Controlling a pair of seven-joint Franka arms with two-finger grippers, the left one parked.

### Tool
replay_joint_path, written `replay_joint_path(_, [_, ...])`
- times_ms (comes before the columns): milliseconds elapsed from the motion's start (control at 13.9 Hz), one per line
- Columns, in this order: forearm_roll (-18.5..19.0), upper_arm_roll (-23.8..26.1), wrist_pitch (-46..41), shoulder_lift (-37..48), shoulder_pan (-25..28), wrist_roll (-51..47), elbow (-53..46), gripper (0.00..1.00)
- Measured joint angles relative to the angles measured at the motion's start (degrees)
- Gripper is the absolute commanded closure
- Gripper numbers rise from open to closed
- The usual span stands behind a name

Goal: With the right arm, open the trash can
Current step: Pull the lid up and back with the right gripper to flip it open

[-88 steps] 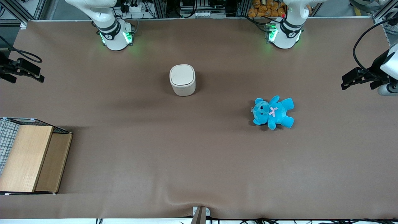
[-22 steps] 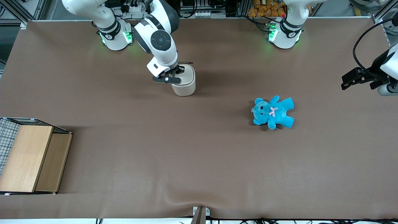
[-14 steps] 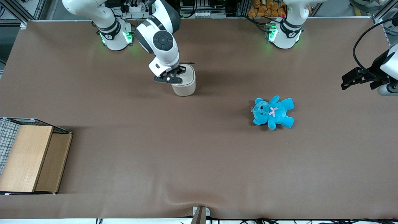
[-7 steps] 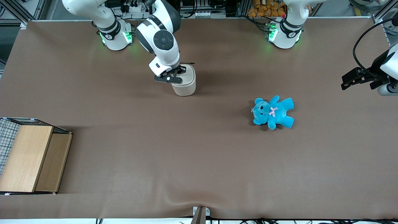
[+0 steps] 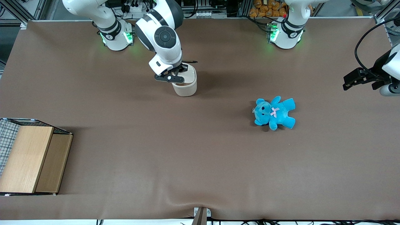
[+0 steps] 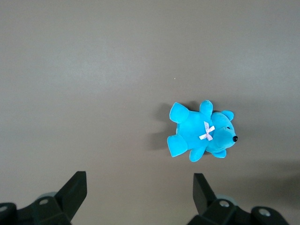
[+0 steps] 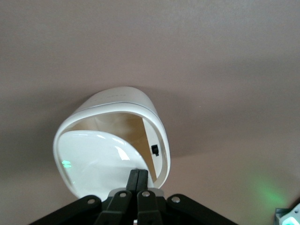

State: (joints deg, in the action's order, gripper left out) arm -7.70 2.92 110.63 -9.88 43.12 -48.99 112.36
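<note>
Cream-white plastic trash can [image 5: 185, 86] lid [image 7: 101, 161] part-raised upward; narrow, empty black end effector [image 7: 139, 177] should be pressed steadily.

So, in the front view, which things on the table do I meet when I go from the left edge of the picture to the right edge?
Wooden box with wire mesh → the right arm's claw, shut over the trash can → trash can, lid partly open → blue teddy bear.
</note>
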Motion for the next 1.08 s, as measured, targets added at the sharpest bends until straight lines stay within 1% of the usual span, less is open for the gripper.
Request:
replay_joint_path(72, [-0.02,-0.02,-1.49,0.00,-0.01,-0.21,-1.52,0.95])
replay_joint_path(144, [-0.03,-0.04,-2.80,0.00,-0.02,-0.75,-2.97,0.91])
replay_joint_path(288, [-0.08,-0.05,-4.98,-0.01,-0.02,-1.72,-5.17,0.76])
replay_joint_path(359, [-0.53,-0.06,-5.91,-0.01,-0.03,-2.00,-6.09,0.55])
replay_joint_path(503, [-2.41,-0.22,-7.61,-0.01,-0.28,-2.81,-8.08,0.08])
replay_joint_path(575, [-2.74,-0.34,-8.58,-0.01,-0.75,-3.38,-9.24,0.00])
replay_joint_path(791, [-3.02,-0.53,-12.33,-0.01,-3.26,-3.68,-12.82,0.00])
replay_joint_path(1078, [-3.06,-0.72,-16.50,-0.02,-8.98,-3.64,-17.13,0.00])
